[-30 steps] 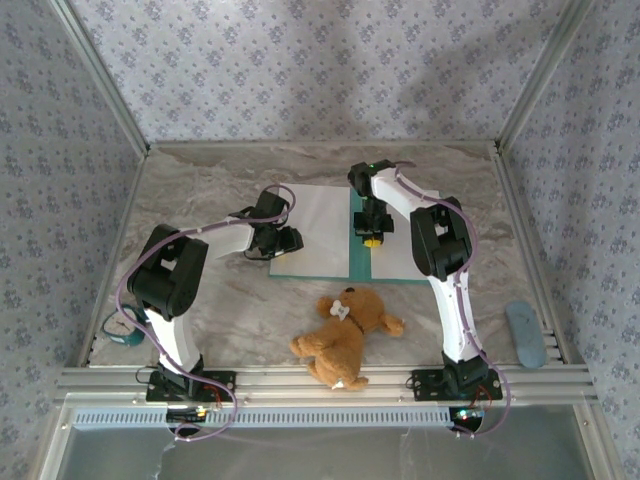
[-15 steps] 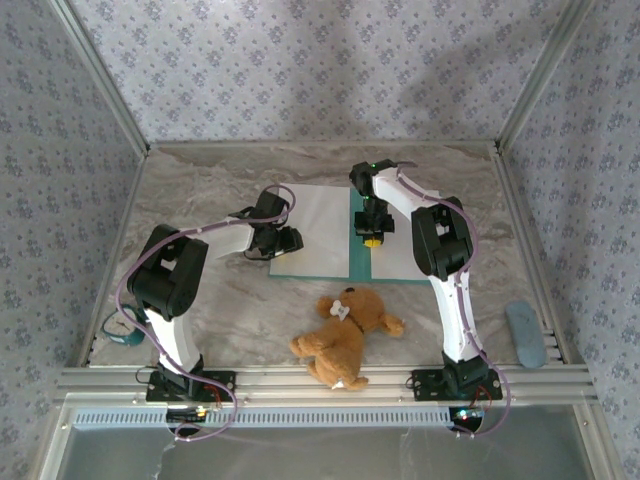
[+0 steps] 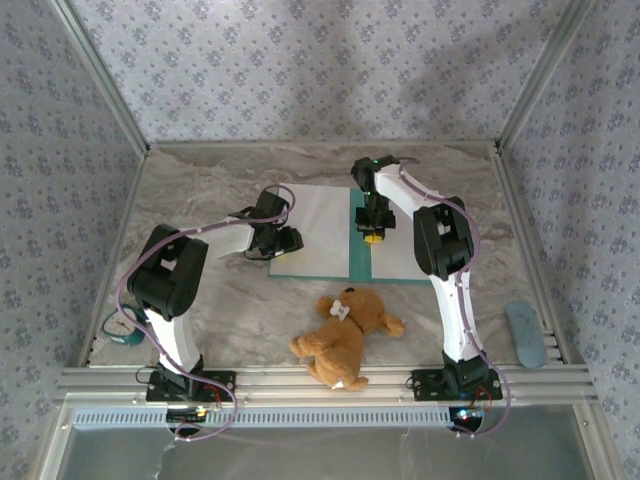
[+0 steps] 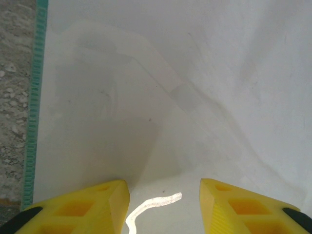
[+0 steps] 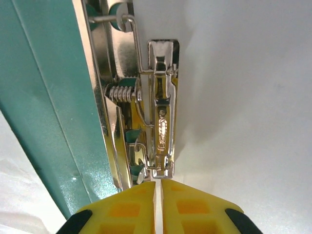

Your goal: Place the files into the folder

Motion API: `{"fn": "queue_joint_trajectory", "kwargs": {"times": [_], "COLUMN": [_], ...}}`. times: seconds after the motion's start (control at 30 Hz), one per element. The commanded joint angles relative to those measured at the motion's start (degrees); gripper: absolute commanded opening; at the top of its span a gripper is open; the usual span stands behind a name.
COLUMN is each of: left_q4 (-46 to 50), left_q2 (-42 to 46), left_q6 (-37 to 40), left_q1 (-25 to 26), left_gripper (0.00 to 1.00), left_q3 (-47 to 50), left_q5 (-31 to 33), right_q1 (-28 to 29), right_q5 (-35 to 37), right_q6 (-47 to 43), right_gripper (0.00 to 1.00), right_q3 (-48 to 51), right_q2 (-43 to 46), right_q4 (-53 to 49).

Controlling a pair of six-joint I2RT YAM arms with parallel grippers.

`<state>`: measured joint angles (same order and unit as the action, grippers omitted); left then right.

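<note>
Top view, folder: the folder (image 3: 357, 265) lies open and flat on the marbled bench (image 3: 210, 190). It is thin teal card, seen as a spine strip and a narrow border.
Top view, files: the left file (image 3: 318, 225) covers the left half and the right file (image 3: 392, 260) the right half. Both are plain white rectangles lying inside the folder.
Top view, my arms: my left end effector (image 3: 285, 240) sits at the left file's outer edge. My right end effector (image 3: 372, 237) is on the spine. Finger gaps are too small to judge from here.
Top view, other: a furry brown teddy bear (image 3: 347, 335) lies on the bench near the folder's front edge, apart from it.
Left wrist, end effector: my left end effector (image 4: 163, 195) is open. Its yellow fingers (image 4: 83, 207) stand apart with nothing between them, low over the left file (image 4: 195, 73).
Left wrist, surfaces: the paper is matte, with faint creases and shadows that the top view loses. A ribbed teal folder (image 4: 33, 97) edge runs beside the speckled bench (image 4: 14, 73).
Right wrist, end effector: my right end effector (image 5: 158, 195) is closed, with only a hairline slit between its yellow pads.
Right wrist, clip: the clip (image 5: 161, 107) is just ahead of my fingertips. It is a shiny chrome lever with a coiled spring, fixed beside the glossy teal folder (image 5: 44, 97) spine. From above it is too small to tell.
Right wrist, file: the smooth white right file (image 5: 243, 97) lies beside the clip.
</note>
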<state>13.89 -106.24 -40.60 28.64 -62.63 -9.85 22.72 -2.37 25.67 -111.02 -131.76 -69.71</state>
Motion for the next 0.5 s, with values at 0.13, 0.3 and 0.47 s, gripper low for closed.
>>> {"fn": "queue_joint_trajectory", "kwargs": {"times": [0.13,0.3,0.47], "left_q4": [8.35,8.44,11.33], "left_q2": [-1.72,0.58,3.49], "left_q6": [-0.68,-1.22,-0.71], "left_q1": [0.4,0.1,0.01], "left_gripper": [0.46,0.56,0.67], "left_q3": [1.79,0.19,-3.2], "left_q5": [0.95,-2.03,-1.8], "right_q1": [-0.72,-1.37,-1.68], "right_q5": [-3.32,-9.3,-16.03], "right_q6": [-2.36,-4.29,-7.51], "right_gripper": [0.19,0.2,0.21], "right_q3": [-3.23,-1.04,2.53], "right_q2": [6.68,12.58,17.64], "right_q4": [-2.59,0.63,3.35]}}
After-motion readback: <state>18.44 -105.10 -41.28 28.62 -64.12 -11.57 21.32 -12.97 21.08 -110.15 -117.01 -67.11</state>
